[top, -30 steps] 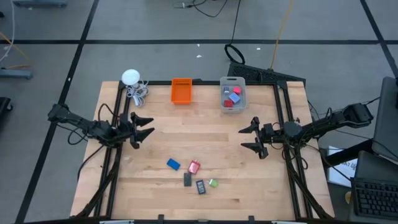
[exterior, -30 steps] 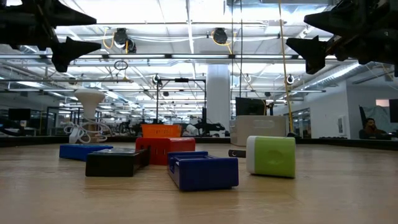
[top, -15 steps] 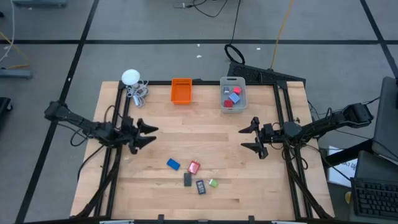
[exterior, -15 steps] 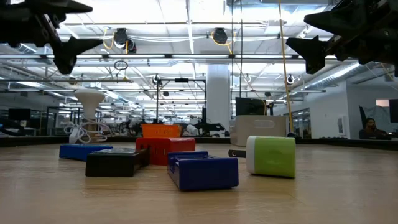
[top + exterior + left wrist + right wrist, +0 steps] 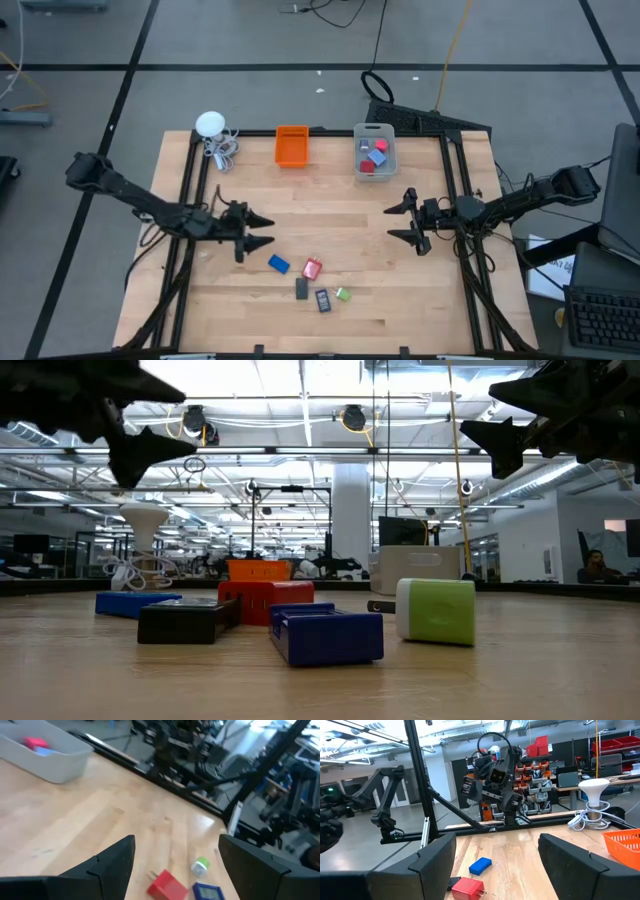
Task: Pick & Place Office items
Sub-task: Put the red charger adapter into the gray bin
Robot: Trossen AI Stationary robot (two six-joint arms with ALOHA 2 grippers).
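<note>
Setting: large open-plan robotics lab or workshop. Evidence: wooden counter (image 5: 330, 240) bolted into a black metal frame (image 5: 455, 165), standing on grey carpet tiles with loose cables (image 5: 375, 40). Low view shows an exposed industrial ceiling (image 5: 300, 420) with round hanging lamps (image 5: 352, 418) and a white column (image 5: 352, 510). Right wrist view shows shelving with red storage bins (image 5: 607, 747) and another robot arm (image 5: 387, 795).

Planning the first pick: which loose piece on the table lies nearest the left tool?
The blue block. It lies just beyond the open left tool, while the red, dark grey and green pieces sit farther off.
</note>
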